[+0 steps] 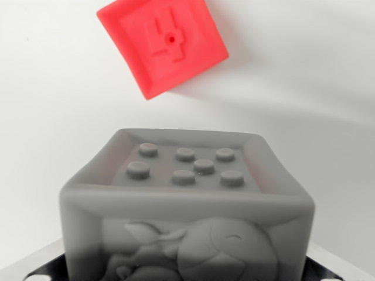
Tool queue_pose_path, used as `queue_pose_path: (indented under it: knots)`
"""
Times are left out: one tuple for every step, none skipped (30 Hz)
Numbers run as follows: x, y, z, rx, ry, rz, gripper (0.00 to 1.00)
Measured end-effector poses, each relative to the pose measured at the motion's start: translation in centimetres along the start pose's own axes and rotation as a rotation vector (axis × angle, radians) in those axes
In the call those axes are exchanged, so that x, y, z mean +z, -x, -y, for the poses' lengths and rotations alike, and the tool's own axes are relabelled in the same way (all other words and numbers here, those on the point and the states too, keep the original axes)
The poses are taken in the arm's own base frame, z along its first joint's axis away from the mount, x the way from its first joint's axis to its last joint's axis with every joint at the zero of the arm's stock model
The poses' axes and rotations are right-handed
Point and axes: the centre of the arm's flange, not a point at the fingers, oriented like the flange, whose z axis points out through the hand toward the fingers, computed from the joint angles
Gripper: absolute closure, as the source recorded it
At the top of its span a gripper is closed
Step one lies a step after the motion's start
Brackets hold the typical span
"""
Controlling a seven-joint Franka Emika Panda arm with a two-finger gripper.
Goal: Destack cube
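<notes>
The wrist view looks down on a grey cube [186, 205] that fills the lower half of the pic, very close to the lens. Its top face is recessed w/ seven raised studs; the side facing the camera carries an embossed cartoon figure, partly cut off by the bottom edge. Further off, toward the top, a red cube [162, 44] lies on the white table [47, 117], turned at an angle, its upper face moulded w/ a raised numeral-like shape and a small hole in the middle. The two are well apart – nothing is stacked on anything here, as far as this view shows.

The gripper: its fingers are not clearly visible. Dark and pale bits show at both bottom corners beside the grey cube, prob. parts of the hand, but whether the jaws are spread or pressed on the cube – can't tell. The grey cube sitting this near and this centred under the wrist suggests it is between the fingers, perhaps carried; whether it rests on the table or hangs above it can't be told, since its base is out of frame.

My read: the destack looks mostly done, the cubes being separate. What remains is prob. setting the grey one down clear of the red, so as not to knock it.
</notes>
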Motion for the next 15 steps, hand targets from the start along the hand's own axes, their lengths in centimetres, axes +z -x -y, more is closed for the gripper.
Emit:
queue_pose_path:
  knots:
    - [0.0,0.1,-0.1,0.010,0.000,0.000,1.00]
    - [0.1,0.2,-0.2,0.019,0.000,0.001,1.00]
    - [0.1,0.2,-0.4,0.030,0.000,0.000,1.00]
    - [0.1,0.3,-0.5,0.039,0.000,0.000,1.00]
    - [0.1,0.3,-0.5,0.044,0.000,0.000,1.00]
    - [0.1,0.4,-0.7,0.053,0.000,0.000,1.00]
    - [0.1,0.5,-0.8,0.063,0.000,0.000,1.00]
    - [0.1,0.6,-0.9,0.073,0.000,0.000,1.00]
    - [0.2,0.7,-1.0,0.082,0.000,0.000,1.00]
    - [0.2,0.8,-1.1,0.091,0.000,0.000,1.00]
    - [0.2,0.8,-1.2,0.100,0.000,0.000,1.00]
    - [0.2,0.9,-1.4,0.110,0.000,0.000,1.00]
    - [0.2,0.9,-1.4,0.115,0.000,0.000,1.00]
    - [0.2,1.0,-1.5,0.125,0.000,0.000,1.00]
    - [0.3,1.1,-1.7,0.134,0.000,0.001,1.00]
